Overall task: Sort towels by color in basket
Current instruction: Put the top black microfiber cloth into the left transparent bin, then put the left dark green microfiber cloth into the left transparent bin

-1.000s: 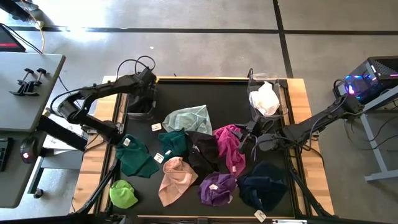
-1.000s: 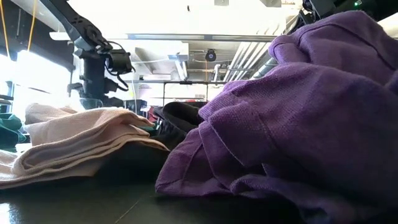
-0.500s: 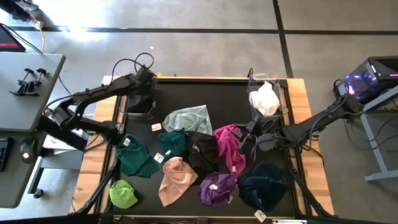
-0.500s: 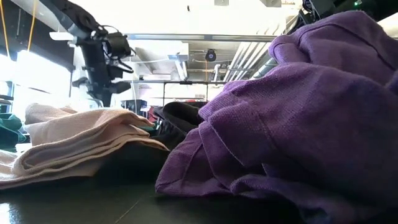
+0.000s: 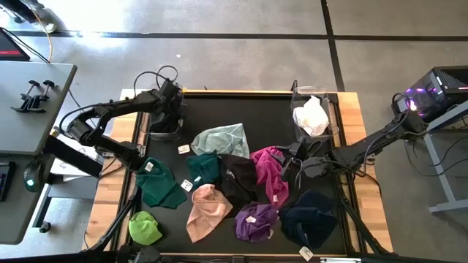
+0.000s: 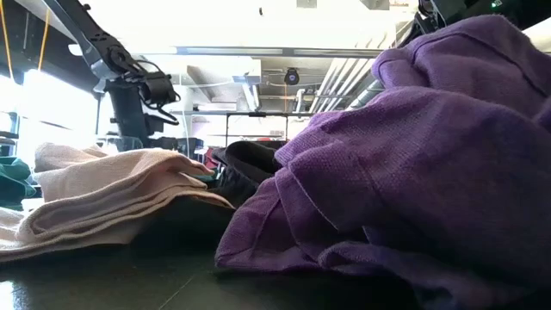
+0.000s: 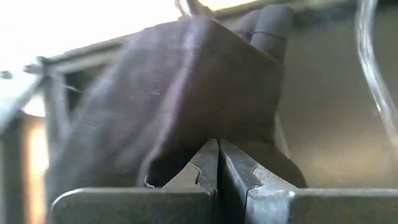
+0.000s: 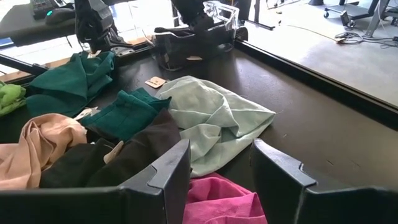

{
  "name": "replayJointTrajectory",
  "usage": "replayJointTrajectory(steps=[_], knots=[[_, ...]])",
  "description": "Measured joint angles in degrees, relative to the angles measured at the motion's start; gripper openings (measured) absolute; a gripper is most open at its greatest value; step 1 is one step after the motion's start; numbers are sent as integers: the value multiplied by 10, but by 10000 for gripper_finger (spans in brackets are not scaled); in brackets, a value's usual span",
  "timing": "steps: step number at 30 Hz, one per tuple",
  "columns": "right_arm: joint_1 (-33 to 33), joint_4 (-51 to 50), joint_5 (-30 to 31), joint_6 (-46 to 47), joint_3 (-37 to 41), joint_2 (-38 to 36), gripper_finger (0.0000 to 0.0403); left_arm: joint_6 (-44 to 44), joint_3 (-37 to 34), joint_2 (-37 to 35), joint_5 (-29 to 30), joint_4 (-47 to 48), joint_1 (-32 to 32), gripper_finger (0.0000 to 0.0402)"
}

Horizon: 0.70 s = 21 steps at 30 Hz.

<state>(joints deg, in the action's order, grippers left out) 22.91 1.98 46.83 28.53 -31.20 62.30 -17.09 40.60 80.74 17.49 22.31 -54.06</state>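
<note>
Left gripper (image 5: pixel 170 102) is seen fully closed over the dark wire basket (image 5: pixel 165 124), dark cloth (image 7: pixel 180 99) apparently still held in its jaws. Right gripper (image 8: pixel 214 171) is parked part-open and empty over the magenta terry towel (image 5: pixel 269 169), well apart from that basket, likely lined up for pickup.

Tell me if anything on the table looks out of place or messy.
Nothing looks damaged. The towels lie crumpled and overlapping mid-table, unsorted. One white cloth sits in the right basket; the left gripper, shut, is over the left basket.

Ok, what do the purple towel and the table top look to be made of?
Purple towel: soft woven cloth, probably cotton or microfibre; matte, with a fine grid weave and limp folds showing in the low view. Table top: a smooth black mat or sheet, faintly glossy, framed by pale wood edges; exact material unclear.
</note>
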Motion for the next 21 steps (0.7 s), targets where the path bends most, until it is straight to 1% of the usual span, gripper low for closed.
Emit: replayJointTrajectory(steps=[3,7,10,12,13,14,16,18,20,21], knots=[[0,0,-4,0,0,0,158,-1,26,-19,7,53,0,3],[0,0,-3,-3,0,0,158,26,61,-52,25,128,2,19],[0,0,-3,-3,0,0,158,40,78,-84,23,172,3,39],[0,0,-3,-3,0,0,158,45,89,-111,9,195,10,52],[0,0,-3,-3,0,0,158,55,92,-125,-12,202,17,58],[0,0,-3,-3,0,0,158,66,93,-141,-46,205,25,64],[0,0,2,-5,0,0,158,83,92,-173,-135,200,49,70],[0,0,8,-5,0,0,158,87,92,-201,-217,190,85,73],[0,1,13,-5,0,0,158,86,92,-227,-261,183,139,73],[0,4,15,-5,0,0,158,78,92,-240,-264,175,172,72]])
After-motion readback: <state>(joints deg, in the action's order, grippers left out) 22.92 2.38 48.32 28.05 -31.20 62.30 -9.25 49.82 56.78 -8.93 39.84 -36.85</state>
